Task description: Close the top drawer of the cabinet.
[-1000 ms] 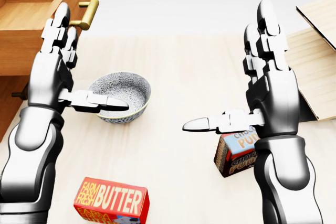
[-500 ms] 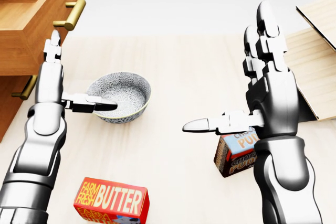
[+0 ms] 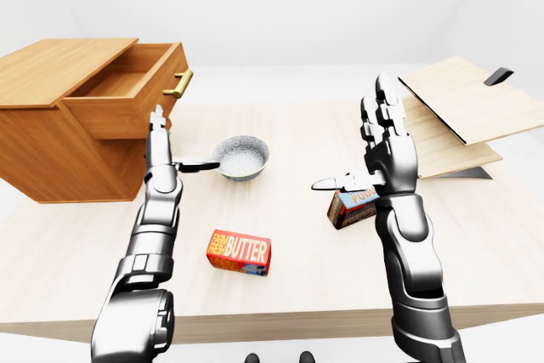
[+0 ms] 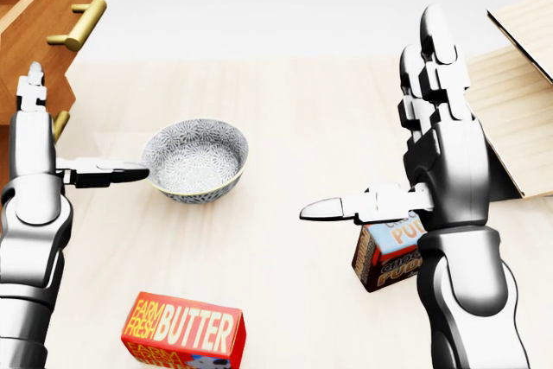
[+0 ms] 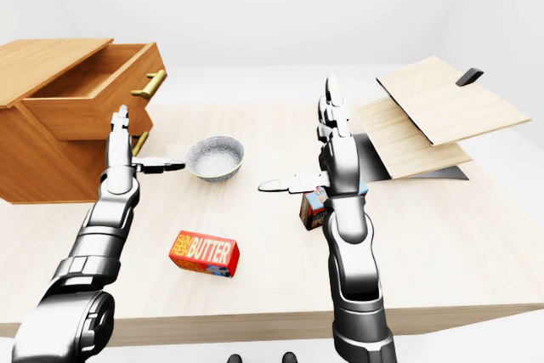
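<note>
**Top drawer open, closing push under way**

Far left of the left-eye view: cabinet [image 3: 51,138] on the desk [image 3: 297,133], top drawer [image 3: 127,95] still partly out, brass handle [image 3: 178,82] facing the middle of the desk. Just right of the drawer face and a little below the handle: left robot hand [image 3: 158,138], fingers straight and together, thumb out toward the bowl, holding nothing, apparently touching the drawer, though contact hard to make out from these angles. Next, patterned bowl [image 3: 241,156], then butter box [image 3: 240,252] nearer the bottom edge. Further right: right robot hand [image 3: 384,146] raised, fingers apart, empty, well away from the cabinet, with a small carton [image 3: 350,208] partly hidden behind its wrist. Far right: stacked wooden boards [image 3: 463,112].

By the look of things, push partly done so far: drawer partway in, left palm to be kept against the face and pushed further in.
</note>
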`<state>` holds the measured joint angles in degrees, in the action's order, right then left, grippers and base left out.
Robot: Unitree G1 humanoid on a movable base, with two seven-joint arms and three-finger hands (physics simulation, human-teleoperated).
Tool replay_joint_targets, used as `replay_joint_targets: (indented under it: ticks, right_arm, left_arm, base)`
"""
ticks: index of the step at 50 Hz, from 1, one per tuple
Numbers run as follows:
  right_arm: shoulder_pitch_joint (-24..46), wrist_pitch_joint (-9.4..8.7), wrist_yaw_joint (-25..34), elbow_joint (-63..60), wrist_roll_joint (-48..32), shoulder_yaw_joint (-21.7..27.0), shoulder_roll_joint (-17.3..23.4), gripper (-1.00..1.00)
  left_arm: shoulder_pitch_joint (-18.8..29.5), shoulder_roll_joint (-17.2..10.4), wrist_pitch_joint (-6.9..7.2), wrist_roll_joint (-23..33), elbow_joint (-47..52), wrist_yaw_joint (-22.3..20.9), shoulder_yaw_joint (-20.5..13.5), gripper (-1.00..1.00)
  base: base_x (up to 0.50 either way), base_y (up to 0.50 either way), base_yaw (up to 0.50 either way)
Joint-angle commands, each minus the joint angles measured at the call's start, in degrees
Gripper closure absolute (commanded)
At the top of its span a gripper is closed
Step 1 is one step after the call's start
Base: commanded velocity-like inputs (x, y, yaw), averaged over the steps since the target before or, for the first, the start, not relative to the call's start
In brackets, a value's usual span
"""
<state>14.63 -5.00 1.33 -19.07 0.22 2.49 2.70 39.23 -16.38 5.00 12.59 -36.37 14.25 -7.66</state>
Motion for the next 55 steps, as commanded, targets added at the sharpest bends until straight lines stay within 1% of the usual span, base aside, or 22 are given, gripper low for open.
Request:
replay_joint_targets:
  ticks: [1, 12, 23, 45, 51, 54, 55]
  right_arm:
    - [-0.02, 0.0, 0.07, -0.25, -0.24, -0.21, -0.15, -1.0]
    - [-0.22, 0.0, 0.16, -0.66, -0.26, -0.22, -0.18, -1.0]
    - [-0.59, 0.0, 0.24, -0.41, -0.32, -0.32, -0.26, -1.0]
    - [-0.61, 0.0, 0.14, 0.06, -0.51, -0.5, -0.4, -1.0]
    - [-0.82, 0.0, 0.15, -0.15, -0.58, -0.58, -0.47, -1.0]
    - [-0.93, 0.0, 0.2, -0.26, -0.54, -0.54, -0.46, -1.0]
    - [-0.98, 0.0, 0.21, -0.25, -0.51, -0.49, -0.45, -1.0]
  left_arm:
    - [-0.07, -3.62, 0.0, -0.75, 3.09, 3.25, -3.21, -1.0]
    - [0.61, -5.82, 0.0, -2.69, 4.57, 3.64, -4.49, -1.0]
    - [1.83, -8.92, 0.0, -6.3, 3.83, 4.26, -6.49, -1.0]
    - [2.14, -11.47, 0.0, -13.71, 4.68, 3.23, -8.39, -1.0]
    - [1.65, -11.06, 0.0, -18.68, 6.66, 0.88, -9.23, -1.0]
    - [1.77, -11.39, 0.0, -20.08, 7.29, 0.74, -9.26, -1.0]
    - [1.99, -11.4, 0.0, -21.66, 7.54, -0.01, -9.77, -1.0]
  base:
    - [0.0, 0.0, 0.0]
    - [0.0, 0.0, 0.0]
    - [0.0, 0.0, 0.0]
    - [0.0, 0.0, 0.0]
    - [0.0, 0.0, 0.0]
    - [0.0, 0.0, 0.0]
    - [-0.01, 0.0, 0.0]
